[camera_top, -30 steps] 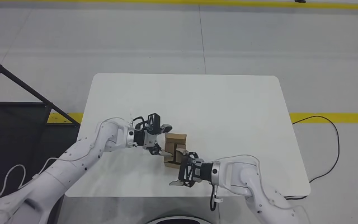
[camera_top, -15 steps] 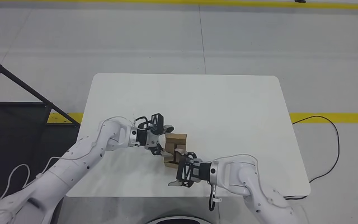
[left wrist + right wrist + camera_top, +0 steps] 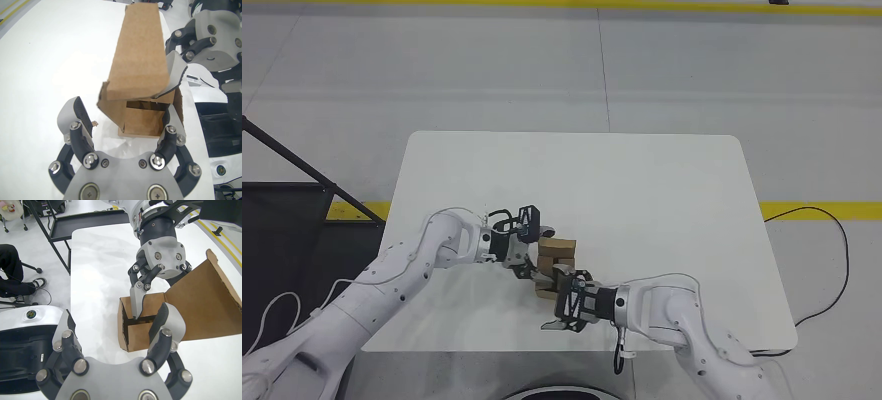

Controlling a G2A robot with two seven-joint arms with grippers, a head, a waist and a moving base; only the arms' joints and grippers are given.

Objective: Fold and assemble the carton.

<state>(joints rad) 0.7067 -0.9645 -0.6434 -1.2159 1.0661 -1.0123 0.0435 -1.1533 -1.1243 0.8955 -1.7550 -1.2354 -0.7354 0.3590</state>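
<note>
We see the carton (image 3: 138,336) standing on the near middle of the white worktop (image 3: 662,190), its top open and one long flap (image 3: 140,53) raised. The left claw (image 3: 122,108) sits just left and slightly far of it, released, with its fingers spread. One fingertip (image 3: 136,308) dips into the opening, down at the inner flaps. The right claw (image 3: 115,310) is at the carton's near side, also released. One finger (image 3: 167,321) is over the opening, the other is apart from the carton.

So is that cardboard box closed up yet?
No, open: the carton has its long flap sticking out unfolded, and the hollow inside shows.
</note>
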